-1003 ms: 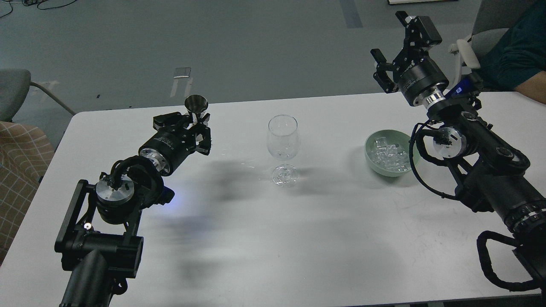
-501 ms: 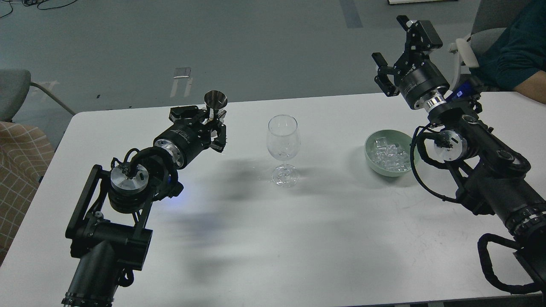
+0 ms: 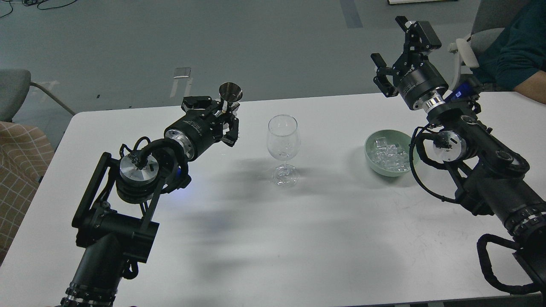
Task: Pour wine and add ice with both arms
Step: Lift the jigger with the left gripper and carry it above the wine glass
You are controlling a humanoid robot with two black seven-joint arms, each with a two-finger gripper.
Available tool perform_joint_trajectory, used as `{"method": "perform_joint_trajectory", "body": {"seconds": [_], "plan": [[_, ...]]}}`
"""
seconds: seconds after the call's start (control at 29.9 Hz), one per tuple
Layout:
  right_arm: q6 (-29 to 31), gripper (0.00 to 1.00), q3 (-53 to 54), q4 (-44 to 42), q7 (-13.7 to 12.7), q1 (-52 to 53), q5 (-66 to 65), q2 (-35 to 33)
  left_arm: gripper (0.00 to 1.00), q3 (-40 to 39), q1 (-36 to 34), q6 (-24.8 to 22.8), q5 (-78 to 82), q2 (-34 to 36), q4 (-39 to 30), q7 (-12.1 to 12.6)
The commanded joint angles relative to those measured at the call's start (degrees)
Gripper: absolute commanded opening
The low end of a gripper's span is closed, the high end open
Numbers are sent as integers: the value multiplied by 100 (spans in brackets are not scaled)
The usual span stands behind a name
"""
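A clear wine glass stands upright at the middle of the white table. Any wine in it is too faint to see. My left gripper is shut on a small steel measuring cup, held upright above the table, left of the glass. A pale green bowl at the right holds several clear ice cubes. My right gripper is open and empty, raised above and behind the bowl.
A seated person in a dark teal sleeve is at the table's far right corner. A grey chair and a checked cloth are at the left edge.
My left arm has carried the steel cup to the right and slightly up, closer to the wine glass. My right gripper has shifted only slightly.
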Motion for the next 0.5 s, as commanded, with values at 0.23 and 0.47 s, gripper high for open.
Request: {"method": "perform_joint_trajectory", "body": {"seconds": [0.23, 0.47], "plan": [[0, 100, 0, 2, 0, -9, 0, 9, 0, 126, -75, 81, 98, 0, -140, 25], [0, 100, 0, 2, 0, -17, 0, 9, 0, 399, -66, 108, 142, 0, -210, 25]]}}
